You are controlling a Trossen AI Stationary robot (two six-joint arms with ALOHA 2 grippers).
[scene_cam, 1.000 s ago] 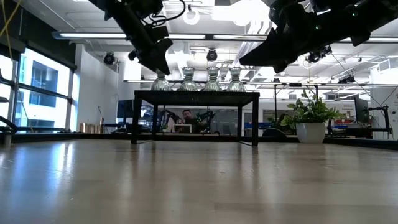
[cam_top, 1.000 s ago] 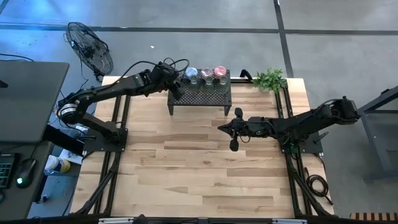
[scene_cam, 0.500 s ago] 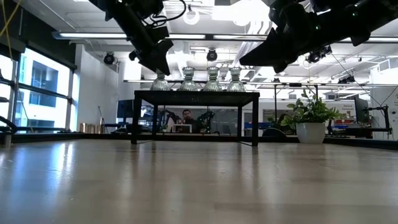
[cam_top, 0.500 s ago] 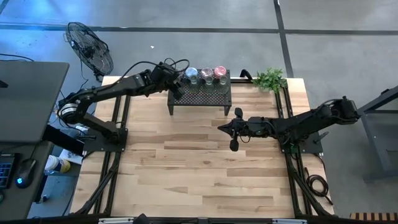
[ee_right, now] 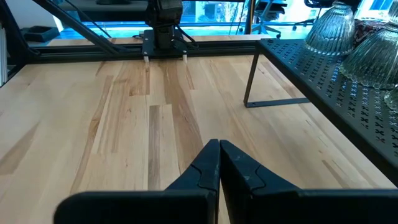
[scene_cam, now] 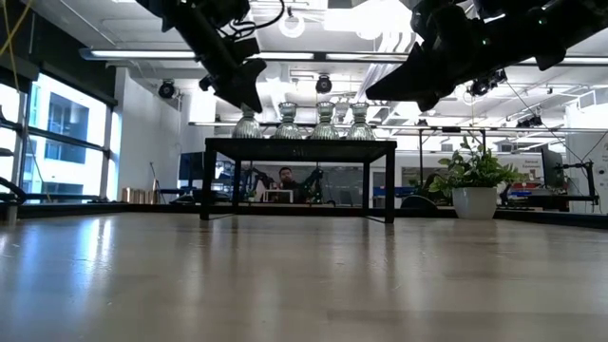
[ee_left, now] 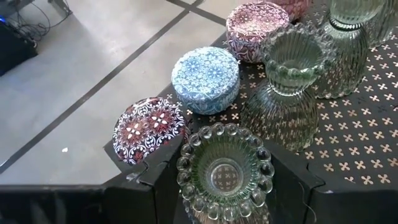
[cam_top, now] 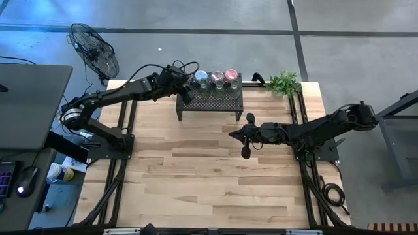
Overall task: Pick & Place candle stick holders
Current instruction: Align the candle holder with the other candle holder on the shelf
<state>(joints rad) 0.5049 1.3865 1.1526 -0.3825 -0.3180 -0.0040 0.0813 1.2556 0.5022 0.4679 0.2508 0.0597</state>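
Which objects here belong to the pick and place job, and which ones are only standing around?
Belonging to the job:
- green glass candle holder, between the left pincer's fingers
- other glass holders on the rack
- patterned round holders: blue, dark red, pink

Only standing around:
- black mesh rack
- potted plant
- floor fan
- right pincer, shut, waiting over bare table

Both arms are matte black, built of slim tubular links joined by bulkier rounded joints, with thin black cables looping along the left arm near its wrist. The left arm's elbow joint carries a pale ring. The right gripper (ee_right: 219, 163) ends in two flat, tapering black fingers (ee_right: 202, 167) with angular edges.
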